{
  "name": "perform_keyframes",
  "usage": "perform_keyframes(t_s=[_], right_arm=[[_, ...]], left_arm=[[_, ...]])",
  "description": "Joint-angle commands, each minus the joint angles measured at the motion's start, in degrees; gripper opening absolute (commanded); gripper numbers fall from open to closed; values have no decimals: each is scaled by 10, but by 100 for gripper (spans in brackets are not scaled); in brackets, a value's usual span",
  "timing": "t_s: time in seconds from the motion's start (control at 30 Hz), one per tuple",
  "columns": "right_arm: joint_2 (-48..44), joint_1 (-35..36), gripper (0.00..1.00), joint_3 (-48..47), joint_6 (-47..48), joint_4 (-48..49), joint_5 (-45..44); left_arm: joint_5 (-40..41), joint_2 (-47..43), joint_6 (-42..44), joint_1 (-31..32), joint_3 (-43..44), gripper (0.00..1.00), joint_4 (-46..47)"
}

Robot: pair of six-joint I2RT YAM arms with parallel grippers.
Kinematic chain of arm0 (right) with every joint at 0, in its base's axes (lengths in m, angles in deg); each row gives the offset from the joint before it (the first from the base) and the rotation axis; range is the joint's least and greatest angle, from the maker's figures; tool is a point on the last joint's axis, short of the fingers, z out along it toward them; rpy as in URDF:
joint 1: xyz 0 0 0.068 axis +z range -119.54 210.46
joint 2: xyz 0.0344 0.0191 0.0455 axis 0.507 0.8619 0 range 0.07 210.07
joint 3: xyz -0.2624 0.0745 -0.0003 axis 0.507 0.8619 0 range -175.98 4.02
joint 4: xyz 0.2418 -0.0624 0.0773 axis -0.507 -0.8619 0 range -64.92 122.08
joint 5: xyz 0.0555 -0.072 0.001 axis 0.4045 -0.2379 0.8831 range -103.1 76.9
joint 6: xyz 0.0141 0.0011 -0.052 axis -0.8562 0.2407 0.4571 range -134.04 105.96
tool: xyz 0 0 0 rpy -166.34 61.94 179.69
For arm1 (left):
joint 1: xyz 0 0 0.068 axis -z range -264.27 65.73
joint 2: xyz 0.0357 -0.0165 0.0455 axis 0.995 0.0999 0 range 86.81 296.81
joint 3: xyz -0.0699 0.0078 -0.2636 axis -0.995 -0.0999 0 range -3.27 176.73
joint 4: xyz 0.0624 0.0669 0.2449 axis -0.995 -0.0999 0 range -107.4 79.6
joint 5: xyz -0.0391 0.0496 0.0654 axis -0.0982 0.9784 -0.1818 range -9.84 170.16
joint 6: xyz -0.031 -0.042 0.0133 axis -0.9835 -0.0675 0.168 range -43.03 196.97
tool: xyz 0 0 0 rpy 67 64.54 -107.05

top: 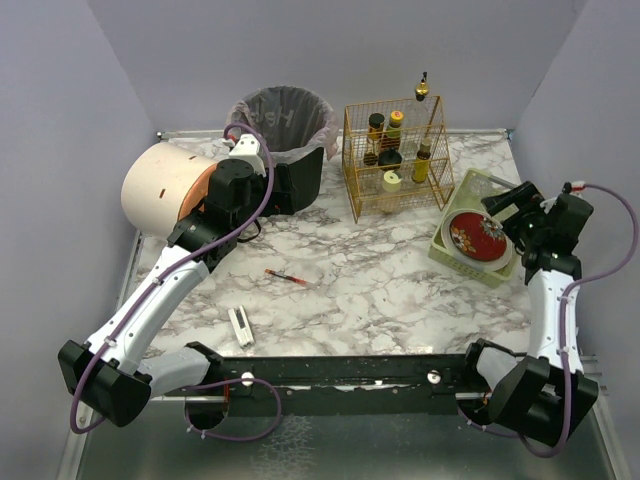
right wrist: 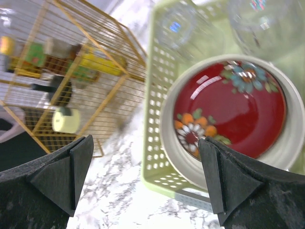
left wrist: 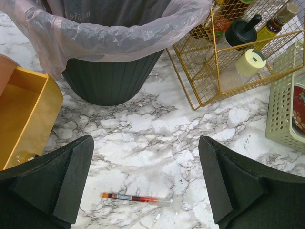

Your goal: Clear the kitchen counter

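Now: the counter (top: pixel 400 290) spans the whole field beyond my bases, and everything listed rests on it.

Near edge, left of centre: small white clip (top: pixel 241 326), flat.

Further in, left of centre: red pen (left wrist: pixel 136 198), lying flat, apart from the clip.

My left gripper (left wrist: pixel 145 140): fingers spread wide, pinching nothing, raised clear of the pen.

My right gripper (right wrist: pixel 145 140): fingers spread wide, empty, over the right part of the basket (right wrist: pixel 157 143) at the right edge. The basket holds a white bowl (right wrist: pixel 167 129) with a red plate (right wrist: pixel 228 109) in it.

Far edge: lined bin (left wrist: pixel 109 81) left of centre, with a wire rack (top: pixel 398 160) of bottles near its right.

Far left corner: round tan box (top: pixel 160 185), beside the bin.
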Motion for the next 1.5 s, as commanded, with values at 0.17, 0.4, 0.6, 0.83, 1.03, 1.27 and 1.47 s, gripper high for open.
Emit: perform_keyframes(t_s=[0.17,0.4,0.6,0.83,1.03,1.27,1.47], right_arm=[[47,52,100,-194,113,-82,95],[91,174,100,-306,227,-142,76],[124,252,100,-348,277,-141,142],[124,306,100,-387,322,-152,186],[121,371,100,-422,382,-176,125],[94,405,100,-407,410,-154,47],[75,408,100,-379,416,-126,32]], left_arm=[[7,2,12,-3,8,99,6],[22,3,29,-3,30,99,-6],[50,-3,33,-3,43,99,-13],[87,-21,52,-3,49,99,-15],[148,-44,63,-3,54,99,-22],[214,-68,78,-3,57,99,-32],[237,-84,78,-3,50,99,-32]])
